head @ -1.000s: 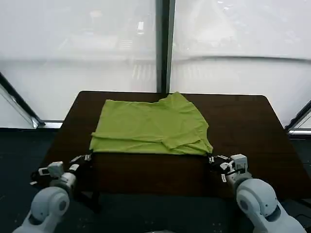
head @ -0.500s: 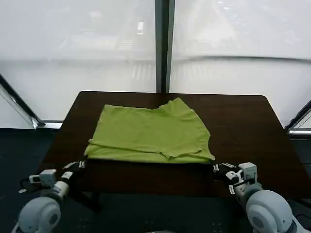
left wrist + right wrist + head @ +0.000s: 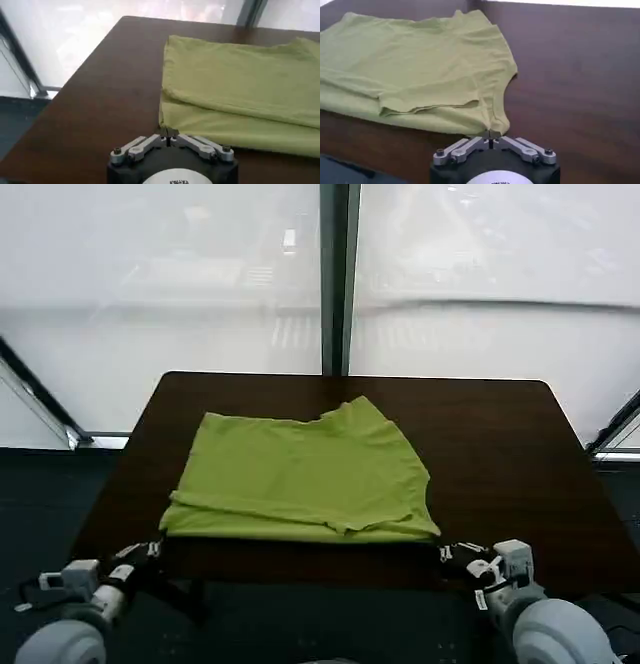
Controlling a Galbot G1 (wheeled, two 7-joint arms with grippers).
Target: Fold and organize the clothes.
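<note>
Head view: folded T-shirt (image 3: 300, 479) on dark brown table (image 3: 500, 454), frosted windows (image 3: 160, 284) behind.

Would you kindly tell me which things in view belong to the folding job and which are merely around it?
Job:
- T-shirt, folded
- left gripper, pinching its near corner
- right gripper, pinching the other near corner

Around it:
- table
- windows behind

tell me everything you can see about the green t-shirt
The T-shirt is lime green, soft-looking plain fabric, lightly wrinkled. It lies flat on the dark brown table, folded so a doubled layer runs along its near edge, with a sleeve or corner peaking at the far edge. The left gripper pinches its near left corner and the right gripper its near right corner, both shut at the table's front edge.
</note>
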